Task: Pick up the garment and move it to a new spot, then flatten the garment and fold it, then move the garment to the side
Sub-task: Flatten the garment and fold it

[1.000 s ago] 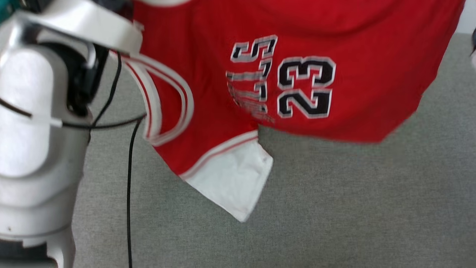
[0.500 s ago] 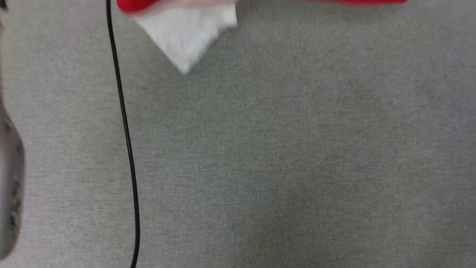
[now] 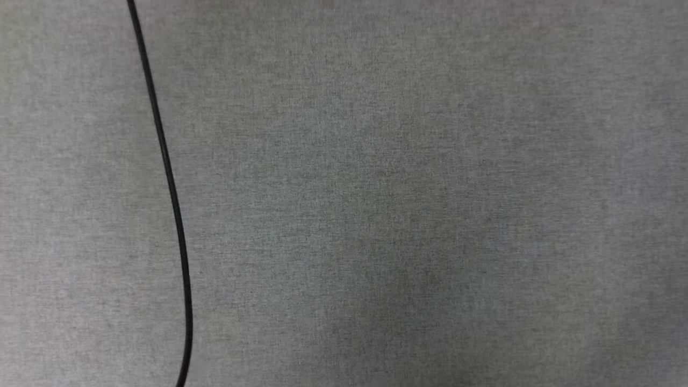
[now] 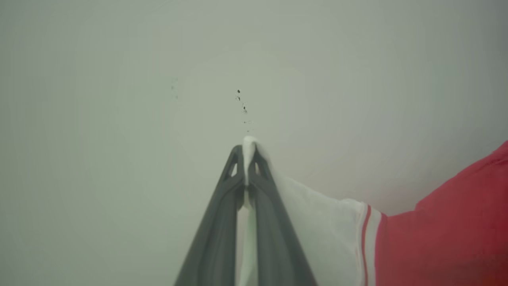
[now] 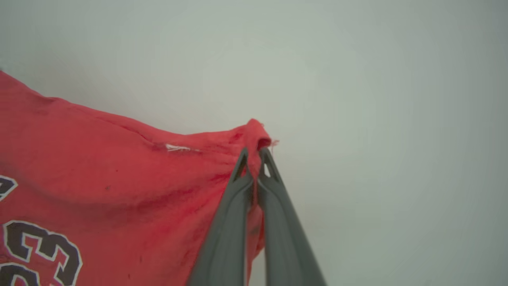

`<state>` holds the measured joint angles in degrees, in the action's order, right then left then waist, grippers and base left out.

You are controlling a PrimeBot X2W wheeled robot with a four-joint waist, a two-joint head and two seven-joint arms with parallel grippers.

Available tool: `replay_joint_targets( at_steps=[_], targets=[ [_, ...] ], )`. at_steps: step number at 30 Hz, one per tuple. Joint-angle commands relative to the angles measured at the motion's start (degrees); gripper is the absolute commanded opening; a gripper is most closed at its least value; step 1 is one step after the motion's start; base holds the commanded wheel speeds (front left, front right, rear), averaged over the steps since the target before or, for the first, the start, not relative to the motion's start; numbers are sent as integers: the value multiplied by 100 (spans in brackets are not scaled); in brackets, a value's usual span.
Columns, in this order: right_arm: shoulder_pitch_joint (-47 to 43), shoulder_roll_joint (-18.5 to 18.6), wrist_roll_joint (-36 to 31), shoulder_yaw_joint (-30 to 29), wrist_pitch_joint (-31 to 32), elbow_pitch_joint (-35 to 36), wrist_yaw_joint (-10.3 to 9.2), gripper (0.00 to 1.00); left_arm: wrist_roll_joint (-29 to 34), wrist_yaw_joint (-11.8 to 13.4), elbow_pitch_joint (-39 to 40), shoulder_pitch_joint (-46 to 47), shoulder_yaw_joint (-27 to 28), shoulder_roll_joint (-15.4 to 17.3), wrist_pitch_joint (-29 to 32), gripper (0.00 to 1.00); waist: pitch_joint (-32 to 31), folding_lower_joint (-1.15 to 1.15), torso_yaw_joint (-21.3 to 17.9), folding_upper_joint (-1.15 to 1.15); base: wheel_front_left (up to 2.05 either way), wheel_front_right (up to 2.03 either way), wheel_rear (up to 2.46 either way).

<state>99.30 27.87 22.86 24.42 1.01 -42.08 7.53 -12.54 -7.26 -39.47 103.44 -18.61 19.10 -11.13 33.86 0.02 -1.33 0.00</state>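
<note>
The garment (image 5: 111, 171) is a red jersey with black-and-white lettering and white sleeves, held up in the air in front of a pale wall. In the left wrist view my left gripper (image 4: 248, 153) is shut on the tip of a white sleeve (image 4: 317, 222), and the red body (image 4: 448, 230) hangs off to the right. In the right wrist view my right gripper (image 5: 254, 153) is shut on a bunched red corner of the garment, with the cloth stretching away to the left.
The head view looks down on grey carpet (image 3: 408, 204). A thin black cable (image 3: 166, 183) runs from top to bottom along its left side. A pale wall (image 4: 119, 99) stands behind both grippers.
The head camera has tilted down: the garment and the white left arm, in the picture one second ago, have slid out over the top and left edges, leaving carpet and cable.
</note>
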Motion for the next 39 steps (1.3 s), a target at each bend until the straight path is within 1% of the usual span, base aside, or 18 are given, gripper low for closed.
replay_joint_targets(
  at_steps=[1, 5, 10, 15, 17, 23, 26, 28, 35, 39],
  targets=[
    [-48, -44, 58, 102, -87, -102, -9, 0, -50, -4, -84, -136, -19, -5, -99, 0, 92, -2, 14, 0, 0, 0, 0],
    [-293, -102, 225, 433, -268, -364, -9, 0, -200, -11, -291, -374, -73, -59, -255, 0, 150, -2, 35, 0, 0, 0, 0],
    [-640, -195, 576, 808, -501, -495, -9, 0, -288, -16, -319, -882, -241, -18, -371, 0, 127, -2, 56, 0, 0, 0, 0],
    [-1197, -51, 969, 1225, -656, -433, -9, 0, -420, -18, -52, -1654, -296, -3, -407, 0, -28, -2, 155, 0, 0, 0, 0],
    [-1451, 26, 1129, 1344, -712, -405, -9, 0, -469, 3, 155, -1971, -230, 18, -414, 0, -124, -2, 182, 0, 0, 0, 0],
    [-2307, 211, 1556, 1729, -830, -180, -9, 0, -616, 102, 858, -3325, -78, -27, -417, 0, -523, -2, 255, 0, 0, 0, 0],
    [-2776, 301, 1741, 1914, -874, -53, -9, 0, -648, 177, 1205, -4119, -83, -68, -417, 0, -774, -2, 273, 0, 0, 0, 0],
    [-3087, 342, 1876, 2019, -887, 23, -8, 0, -685, 272, 1449, -4612, -55, -60, -417, 0, -936, -2, 268, 0, 0, 0, 0],
    [-4161, 467, 2241, 2241, -997, 103, -8, 0, -882, 434, 1901, -6272, -141, -78, -418, 0, -1503, -2, 264, 0, 0, 0, 0],
    [-4687, 555, 2230, 2412, -1098, 187, -9, 0, -1022, 465, 2063, -7086, -202, -44, -381, 0, -1814, -2, 285, 0, 0, 0, 0]
  ],
)
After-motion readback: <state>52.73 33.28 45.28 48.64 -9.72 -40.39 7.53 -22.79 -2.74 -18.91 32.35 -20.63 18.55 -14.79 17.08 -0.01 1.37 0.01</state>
